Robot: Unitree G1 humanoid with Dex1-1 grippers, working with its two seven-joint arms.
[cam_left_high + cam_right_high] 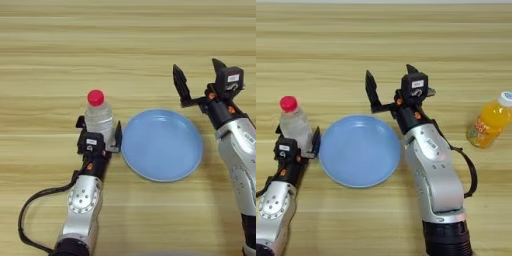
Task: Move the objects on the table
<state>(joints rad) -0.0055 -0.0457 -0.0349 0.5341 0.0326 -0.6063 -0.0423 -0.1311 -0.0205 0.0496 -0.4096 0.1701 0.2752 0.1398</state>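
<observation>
A: Left eye view first: we see our left hand [99, 131] with a finger on either side of the clear bottle [99, 118], which stands upright at about nine o'clock from the blue plate [162, 145], just beside its rim. The fingers sit close against the bottle's lower half, though we cannot tell how firmly, if at all, they hold it.

B: And our right hand [390, 84]?

A: Released, fingers spread wide and holding nothing, hovering above the surface [125, 45] at about one o'clock from the plate.

B: Where is the other bottle?

A: The left eye view does not show it at all. The right eye view does: the orange bottle [489, 123] with its white cap stands at about three o'clock from the plate, well apart from it, leaning a little, its long axis near upright, cap toward one o'clock.

B: So which hand is nearer to it?

A: Our right one, clearly. From that hand the orange bottle lies toward four o'clock, with the right forearm between plate and bottle. We would guess the reach calls for swinging the open fingers out to the right and down, to meet the bottle from the side, across its upright axis.
</observation>
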